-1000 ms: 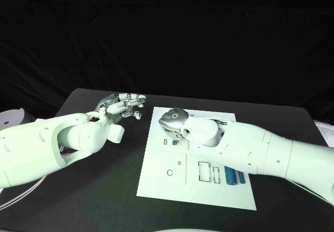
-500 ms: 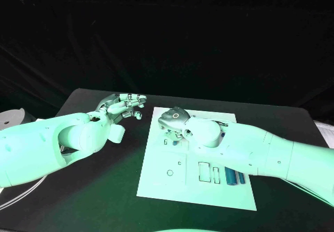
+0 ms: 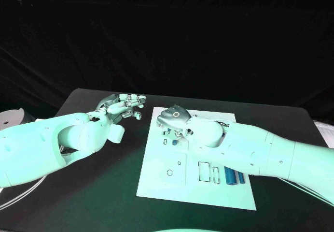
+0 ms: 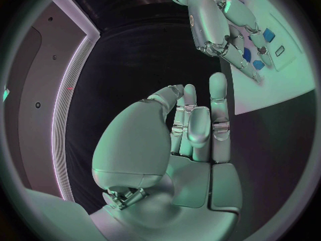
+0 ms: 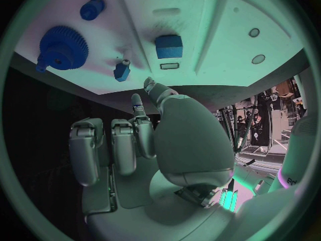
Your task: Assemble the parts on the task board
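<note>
The white task board (image 3: pixel 182 166) lies in the middle of the black table. My right hand (image 3: pixel 173 120) hovers over its far left part, fingers bent down toward the board (image 5: pixel 214 32) and holding nothing. Beyond the right hand's fingers (image 5: pixel 123 144) a blue gear (image 5: pixel 60 48), a small blue cylinder (image 5: pixel 92 8), a small blue piece (image 5: pixel 122 70) and a blue square block (image 5: pixel 168 45) sit on the board. Two long blue bars (image 3: pixel 234 175) lie at the board's near right. My left hand (image 3: pixel 125 105) floats beside the board's far left corner, its fingers (image 4: pixel 197 123) angled downward and empty.
Empty slots (image 3: pixel 204 171) and small holes (image 3: pixel 170 172) mark the board's near half. Black table (image 3: pixel 104 193) surrounds the board on the left and front. A white round object (image 3: pixel 12 116) sits at the table's far left edge.
My right hand has shifted slightly toward the board's far left corner. The left hand stays where it was.
</note>
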Robot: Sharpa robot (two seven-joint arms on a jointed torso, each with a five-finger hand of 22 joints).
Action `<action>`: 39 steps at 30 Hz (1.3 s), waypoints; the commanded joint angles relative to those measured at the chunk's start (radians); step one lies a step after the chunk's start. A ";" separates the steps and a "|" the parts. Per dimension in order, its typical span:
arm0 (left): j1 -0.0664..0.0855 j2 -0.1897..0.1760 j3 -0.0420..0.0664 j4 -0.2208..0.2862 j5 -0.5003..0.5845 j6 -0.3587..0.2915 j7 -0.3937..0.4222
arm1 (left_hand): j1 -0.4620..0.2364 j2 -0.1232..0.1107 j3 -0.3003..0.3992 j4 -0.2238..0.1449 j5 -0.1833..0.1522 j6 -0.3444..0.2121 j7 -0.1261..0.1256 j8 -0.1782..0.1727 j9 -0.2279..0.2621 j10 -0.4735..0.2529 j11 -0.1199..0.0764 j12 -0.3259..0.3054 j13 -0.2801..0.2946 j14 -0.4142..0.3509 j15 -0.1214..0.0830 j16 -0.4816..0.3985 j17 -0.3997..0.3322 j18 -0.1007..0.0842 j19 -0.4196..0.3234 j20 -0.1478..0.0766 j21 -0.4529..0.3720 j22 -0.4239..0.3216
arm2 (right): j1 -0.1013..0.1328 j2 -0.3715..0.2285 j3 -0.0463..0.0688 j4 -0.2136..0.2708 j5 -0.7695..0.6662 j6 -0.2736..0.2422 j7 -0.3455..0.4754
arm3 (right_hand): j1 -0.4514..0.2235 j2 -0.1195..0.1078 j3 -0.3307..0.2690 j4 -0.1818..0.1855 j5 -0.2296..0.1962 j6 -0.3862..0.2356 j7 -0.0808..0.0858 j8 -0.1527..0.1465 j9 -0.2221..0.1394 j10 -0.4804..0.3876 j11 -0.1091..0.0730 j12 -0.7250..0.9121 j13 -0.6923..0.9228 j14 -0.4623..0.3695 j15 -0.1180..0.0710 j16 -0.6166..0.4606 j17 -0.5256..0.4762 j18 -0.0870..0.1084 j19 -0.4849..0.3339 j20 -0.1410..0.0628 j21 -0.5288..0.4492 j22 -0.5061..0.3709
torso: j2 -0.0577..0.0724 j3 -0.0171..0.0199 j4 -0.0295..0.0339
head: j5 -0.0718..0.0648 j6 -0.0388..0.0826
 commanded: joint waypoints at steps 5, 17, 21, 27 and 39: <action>0.001 0.003 0.001 -0.008 0.004 0.019 -0.007 | -0.012 -0.004 -0.008 0.001 0.002 -0.004 0.002 -0.007 -0.003 -0.008 0.000 0.008 -0.004 -0.004 0.002 -0.003 -0.004 0.017 0.002 0.007 -0.007 -0.004 | 0.003 -0.076 0.006 0.085 0.068 -0.131 0.086 | -0.001 -0.013 -0.015 0.000 -0.001 0.006 0.000 0.001 0.001 0.034 0.007 -0.006 0.190 0.103 0.007 0.004 0.263 -0.007 0.106 0.011 0.006 0.263 | -0.003 -0.0008 -0.0029 | 0.000 0.007; 0.001 0.009 0.001 -0.043 -0.046 0.043 -0.090 | -0.064 -0.027 -0.063 0.027 -0.001 -0.013 0.003 -0.008 -0.018 -0.002 0.001 0.025 -0.016 0.012 0.005 0.022 0.022 0.013 0.020 0.010 0.018 0.001 | 0.046 -0.359 0.064 0.317 0.446 -0.259 0.262 | -0.016 -0.028 -0.061 0.019 0.004 -0.008 0.007 -0.001 0.001 0.011 0.013 -0.056 0.167 0.101 0.015 0.000 0.257 0.000 0.091 0.019 -0.013 0.239 | -0.016 0.0066 -0.0267 | 0.004 0.020; 0.001 0.019 0.001 -0.057 -0.123 0.065 -0.168 | -0.070 -0.019 -0.081 0.038 0.000 -0.010 -0.003 -0.003 -0.024 0.016 -0.005 0.044 -0.018 0.056 0.000 0.088 0.109 -0.010 0.081 0.006 0.177 0.069 | 0.066 -0.470 0.077 0.378 0.625 -0.227 0.245 | 0.002 -0.008 -0.061 0.019 0.012 0.005 0.010 0.005 0.004 0.010 0.015 -0.057 0.166 0.101 0.018 0.000 0.257 0.000 0.091 0.023 -0.013 0.240 | -0.022 0.0102 -0.0380 | 0.009 0.024; 0.002 0.040 0.001 -0.083 -0.308 0.085 -0.340 | -0.105 0.002 -0.119 0.084 0.002 -0.003 -0.019 0.003 -0.036 0.087 -0.022 0.126 0.014 0.143 -0.016 0.233 0.324 -0.059 0.188 -0.009 0.507 0.220 | 0.079 -0.593 0.084 0.437 0.835 -0.191 0.214 | 0.008 0.010 -0.062 0.025 0.032 0.024 0.006 0.011 0.007 0.013 0.012 -0.053 0.167 0.100 0.017 -0.004 0.252 0.001 0.090 0.023 -0.014 0.238 | -0.028 0.0179 -0.0558 | 0.020 0.029; 0.033 0.148 0.002 -0.194 -0.719 0.296 -0.737 | -0.164 0.010 -0.265 0.250 -0.122 0.048 -0.054 0.066 -0.031 0.187 -0.051 0.382 0.253 0.179 -0.041 0.301 0.444 -0.095 0.238 -0.034 0.740 0.335 | 0.082 -0.720 0.084 0.484 1.181 -0.196 0.223 | -0.031 0.019 -0.129 0.056 0.121 0.055 -0.010 0.029 0.019 0.016 -0.001 -0.051 0.166 0.095 0.004 -0.020 0.234 0.006 0.080 0.012 -0.028 0.221 | -0.035 0.0332 -0.0718 | 0.019 0.040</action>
